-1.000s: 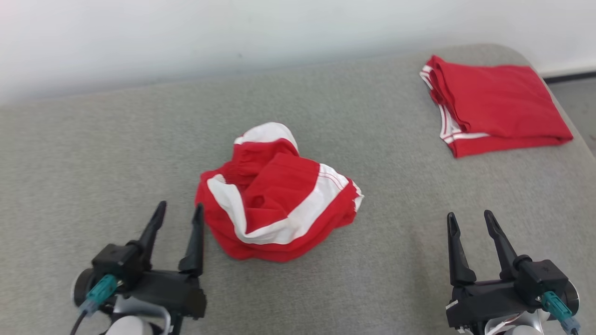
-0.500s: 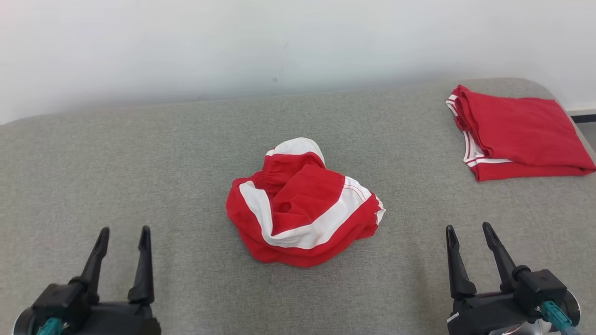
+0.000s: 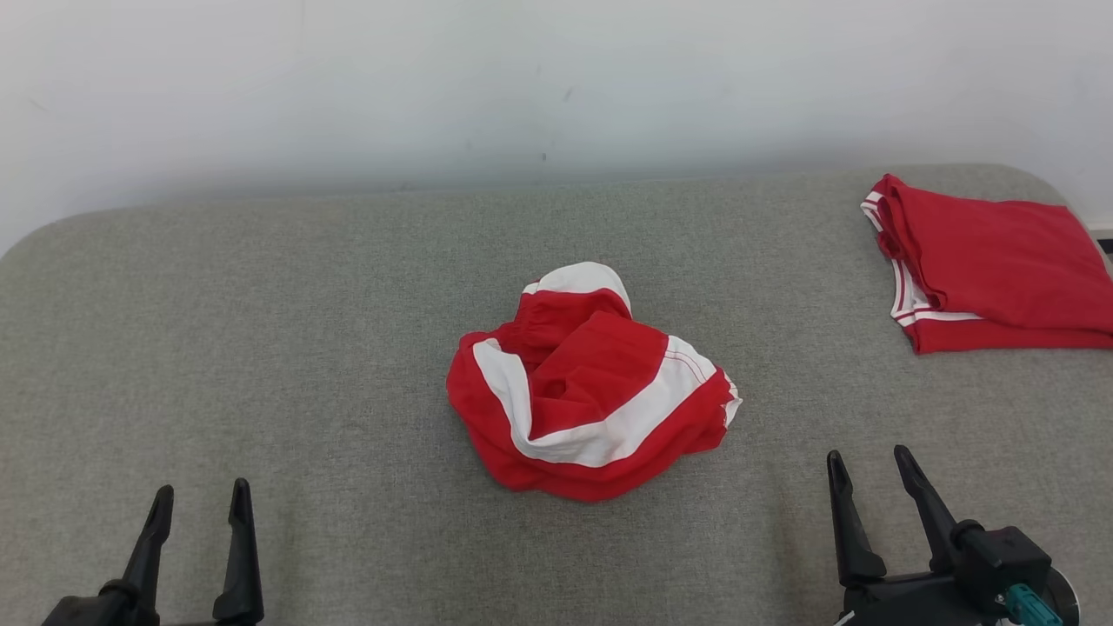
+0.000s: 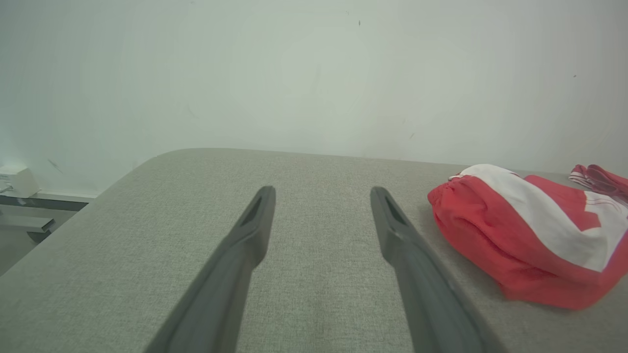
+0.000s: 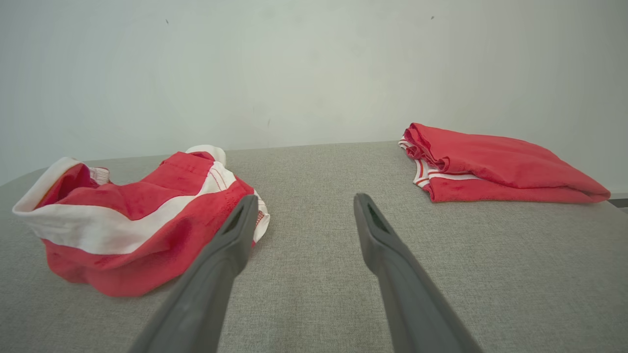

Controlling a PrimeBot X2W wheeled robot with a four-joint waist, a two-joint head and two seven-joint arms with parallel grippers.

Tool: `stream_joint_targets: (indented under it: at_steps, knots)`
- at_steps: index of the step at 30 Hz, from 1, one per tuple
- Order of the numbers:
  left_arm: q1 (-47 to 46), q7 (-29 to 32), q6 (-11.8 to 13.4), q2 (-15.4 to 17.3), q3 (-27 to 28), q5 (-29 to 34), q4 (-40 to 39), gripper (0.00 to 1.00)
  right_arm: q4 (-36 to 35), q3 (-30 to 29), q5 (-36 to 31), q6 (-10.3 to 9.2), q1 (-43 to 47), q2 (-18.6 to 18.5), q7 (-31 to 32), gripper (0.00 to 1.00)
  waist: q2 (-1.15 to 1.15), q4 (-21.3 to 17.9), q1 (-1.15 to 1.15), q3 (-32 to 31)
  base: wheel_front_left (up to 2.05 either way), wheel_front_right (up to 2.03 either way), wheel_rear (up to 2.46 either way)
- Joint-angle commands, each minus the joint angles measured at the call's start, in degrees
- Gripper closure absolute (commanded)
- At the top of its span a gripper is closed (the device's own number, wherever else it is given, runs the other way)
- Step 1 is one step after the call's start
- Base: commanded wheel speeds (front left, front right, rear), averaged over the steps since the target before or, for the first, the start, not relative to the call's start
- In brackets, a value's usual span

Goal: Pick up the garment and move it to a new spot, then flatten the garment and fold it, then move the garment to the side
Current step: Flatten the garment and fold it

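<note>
Lying between the left gripper (image 3: 202,489) and right gripper (image 3: 867,454), both wide open, the crumpled shorts (image 3: 591,391) look light and limp. Pinch a raised fold.

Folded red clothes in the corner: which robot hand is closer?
Right. The right gripper is in front of the folded red clothes; the left gripper is far across, beyond the crumpled garment.

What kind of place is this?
Probably a robot practice room for folding clothes, not a home: a grey fabric-covered table against a bare white wall, a crumpled red-and-white garment mid-table, and a folded red garment at the far right.
</note>
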Motion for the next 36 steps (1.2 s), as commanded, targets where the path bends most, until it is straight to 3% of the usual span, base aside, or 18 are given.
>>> stream_joint_targets:
  at_steps: [1, 16, 30, 31, 32, 33, 34, 35, 36]
  knots:
    - [0.4, 0.0, -0.2, -0.4, 0.4, 0.3, 0.0, 0.00, 0.1, 0.2, 0.6, -0.17, 0.3, -0.1, 0.0, 0.00, 0.00, 0.1, 0.00, 0.0, 0.00, 0.00, 0.00]
    - [-3.4, 0.0, -2.7, -3.4, 0.6, 3.0, 1.7, 0.00, 4.4, 5.9, 1.0, -0.17, -10.1, -3.4, 3.5, 0.00, 0.00, 2.1, 0.00, 2.1, 0.00, 0.00, 0.00]
    - [-6.5, 0.0, -5.3, -6.8, 1.0, 4.7, 4.5, 0.00, 21.1, 12.4, 3.5, -0.17, -23.2, -6.4, 4.2, 0.00, 0.00, 8.8, 0.00, 5.9, 0.00, 0.00, 0.00]
    - [-6.7, 0.0, -5.5, -6.9, 1.2, 4.8, 4.6, 0.00, 22.2, 12.7, 3.7, -0.17, -23.7, -6.4, 4.1, 0.07, 0.00, 9.0, 0.00, 6.1, 0.00, 0.00, 0.00]
    - [-6.8, 0.0, -5.7, -7.1, 1.3, 4.9, 4.8, 0.00, 23.4, 12.8, 3.9, -0.17, -24.1, -6.5, 4.1, 0.35, 0.00, 9.2, 0.00, 6.4, 0.00, 0.00, 0.00]
    - [-7.0, 0.0, -5.7, -7.3, 1.3, 5.1, 4.9, 0.00, 24.4, 13.1, 4.4, -0.17, -24.5, -6.6, 3.9, 0.55, 0.00, 9.3, 0.00, 6.5, 0.00, 0.00, 0.00]
    - [-7.1, 0.0, -5.8, -7.5, 1.4, 5.2, 5.0, 0.00, 25.4, 13.4, 4.5, -0.17, -25.0, -6.7, 3.5, 0.91, 0.00, 9.4, 0.00, 6.6, 0.00, 0.00, 0.00]
    - [-7.1, 0.0, -5.9, -7.6, 1.5, 5.4, 5.1, 0.00, 26.2, 13.6, 4.7, -0.17, -25.4, -6.7, 3.0, 1.00, 0.00, 9.5, 0.00, 6.6, 0.00, 0.00, 0.00]
    - [-7.1, 0.0, -6.0, -7.7, 1.7, 5.5, 5.2, 0.00, 26.8, 13.9, 4.9, -0.17, -25.6, -6.6, 2.3, 1.00, 0.00, 9.4, 0.00, 6.6, 0.00, 0.00, 0.00]
